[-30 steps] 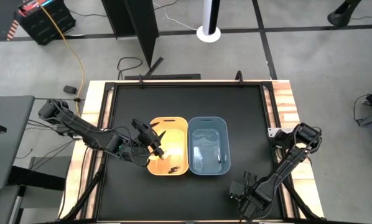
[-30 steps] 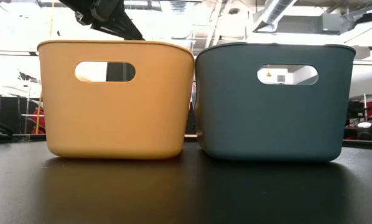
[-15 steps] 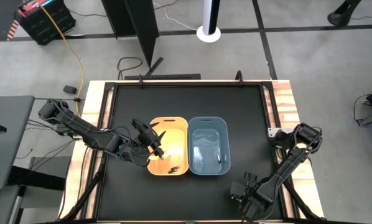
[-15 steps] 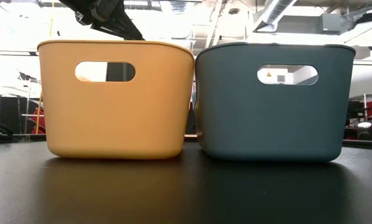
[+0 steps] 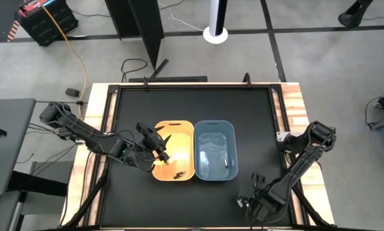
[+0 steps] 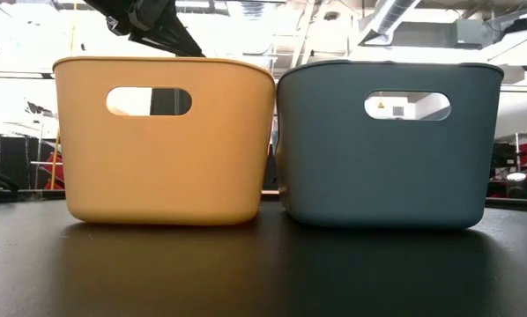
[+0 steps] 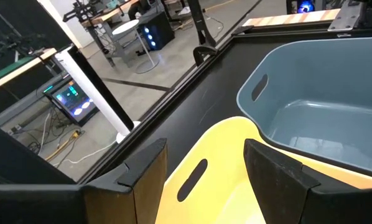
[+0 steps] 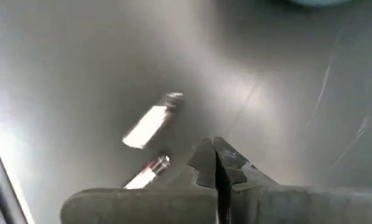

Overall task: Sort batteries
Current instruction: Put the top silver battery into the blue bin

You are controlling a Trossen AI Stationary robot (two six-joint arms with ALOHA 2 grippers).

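Note:
Two silvery batteries lie on the black table in front of my right gripper, one farther off and one beside the fingers. That gripper is shut, low at the table's near right, and holds nothing. My left gripper is open and empty, above the left part of the yellow bin. Dark batteries lie on the yellow bin's floor. A small one lies in the blue bin.
The two bins stand side by side at the table's middle, yellow on the left and blue on the right. A raised rim frames the black table. Bare table lies around the bins. My left arm hangs over the yellow bin.
My right arm has shifted a little, its elbow toward the table's right edge and its gripper slightly toward the near edge. My left arm and both bins have kept still.

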